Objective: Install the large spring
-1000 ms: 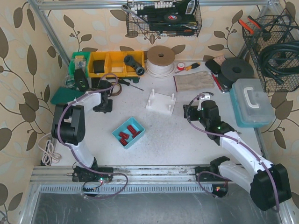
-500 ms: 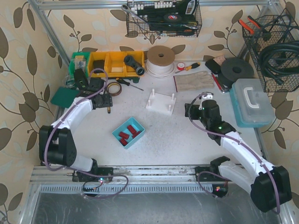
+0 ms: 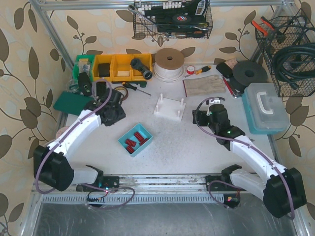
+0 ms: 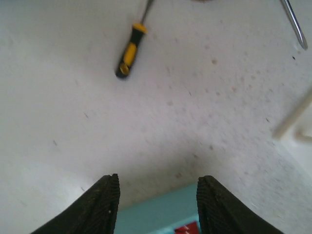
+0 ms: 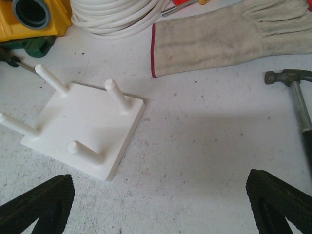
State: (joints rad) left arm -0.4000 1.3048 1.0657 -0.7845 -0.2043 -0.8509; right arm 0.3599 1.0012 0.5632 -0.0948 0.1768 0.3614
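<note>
Springs: red coils, perhaps four, lying flat in the teal tray.
Peg base: white square plate, four upright pegs, flat on the surface.

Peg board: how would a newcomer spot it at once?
On the table, look just in front of the big white coil at the back. The peg board is a flat white square, the only thing with four pegs standing up.
</note>
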